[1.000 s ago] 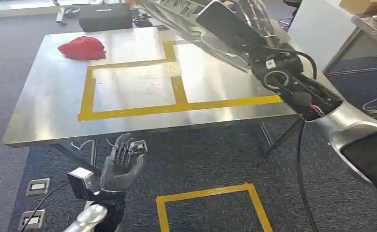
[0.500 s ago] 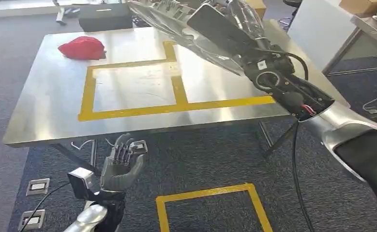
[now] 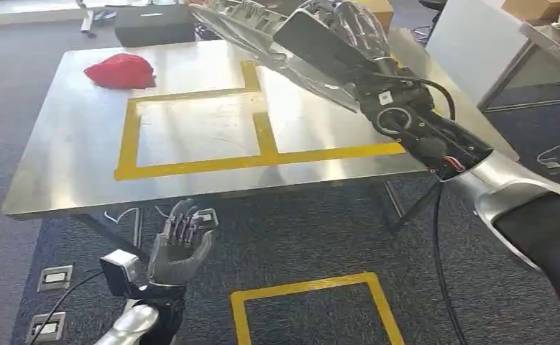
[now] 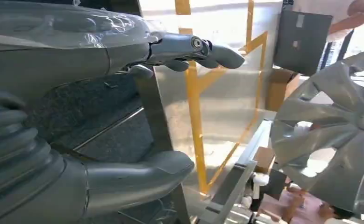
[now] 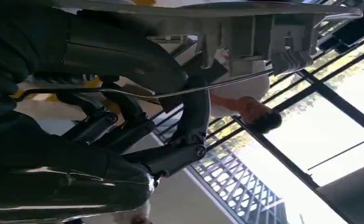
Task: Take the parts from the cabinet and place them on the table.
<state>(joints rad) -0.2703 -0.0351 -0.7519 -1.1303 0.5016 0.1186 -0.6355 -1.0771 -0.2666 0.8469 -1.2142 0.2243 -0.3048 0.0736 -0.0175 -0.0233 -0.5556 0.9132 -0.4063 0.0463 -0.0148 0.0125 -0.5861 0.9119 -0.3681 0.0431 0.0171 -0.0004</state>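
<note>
In the head view, a silver-grey spoked plastic wheel cover is held up over the far right part of the steel counter (image 3: 68,144), tilted, with its rim above the counter's surface. The right robot hand (image 3: 349,36) is clamped on this cover at its near edge, the dark forearm running back towards the lower right. A grid of yellow tape lines (image 3: 190,167) is marked on the counter, and a crumpled red cloth (image 3: 121,70) lies near the far left corner, well apart from the cover. The left robot hand (image 3: 182,244) is raised below the counter's near edge, palm up, fingers apart and holding nothing. A yellow tape square (image 3: 309,287) is marked on the grey carpet.

In the left wrist view, the left robot hand's thumb and fingers (image 4: 208,49) are seen spread, with nothing between them; the wheel cover's spokes (image 4: 329,135) are seen beyond, over the counter's edge.

In the right wrist view, the dark fingers (image 5: 189,121) of the right robot hand are seen curled around the cover's thin rim (image 5: 208,11), with a person (image 5: 245,100) seen behind.
</note>
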